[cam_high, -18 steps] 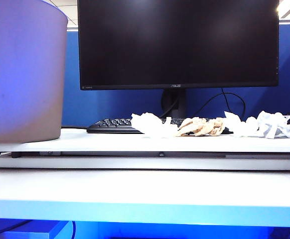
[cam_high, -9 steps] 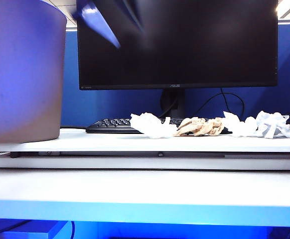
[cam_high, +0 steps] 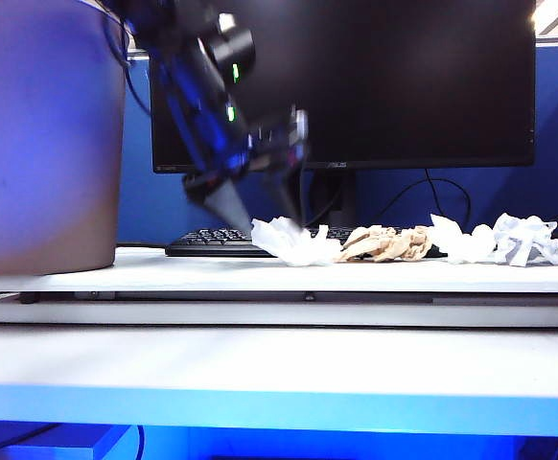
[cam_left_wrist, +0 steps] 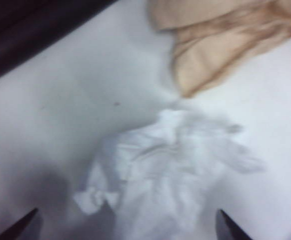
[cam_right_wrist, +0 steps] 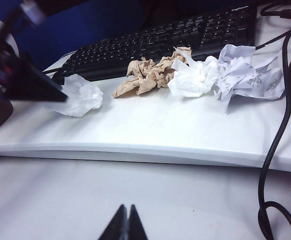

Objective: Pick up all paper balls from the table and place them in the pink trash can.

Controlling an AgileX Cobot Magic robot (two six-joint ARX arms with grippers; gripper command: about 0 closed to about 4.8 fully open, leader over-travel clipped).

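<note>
Watching the pink trash can (cam_high: 44, 134) first, since it is the biggest thing on the table (cam_high: 279, 359) and my landmark, I am judging that the main risk is a poor pinch: the left gripper (cam_high: 255, 206) is coming in blurred beside the can, and if I am closing too early or off-centre, a fingertip may be shoving the nearest white paper ball (cam_high: 293, 241) along the platform or into the keyboard (cam_high: 217, 240) behind it instead of trapping it. I am also worrying that the tan paper ball (cam_high: 389, 244), lying just beyond the white one on the side away from the can, is getting snagged and dragged, since the two are nearly touching. From the left wrist camera I am seeing the jaws standing wide, holding nothing, with one dark fingertip (cam_left_wrist: 20, 227) on each side and the white ball (cam_left_wrist: 170, 170) sitting between and just ahead of them, so the ball is lying almost directly under the hand. Farther from the can the remaining white paper balls (cam_high: 499, 240) are waiting in a clump, and I cannot count them surely. The right gripper (cam_right_wrist: 125, 225) is hanging low at the front of the table, well away from the can, its jaws pressed together and empty.
</note>
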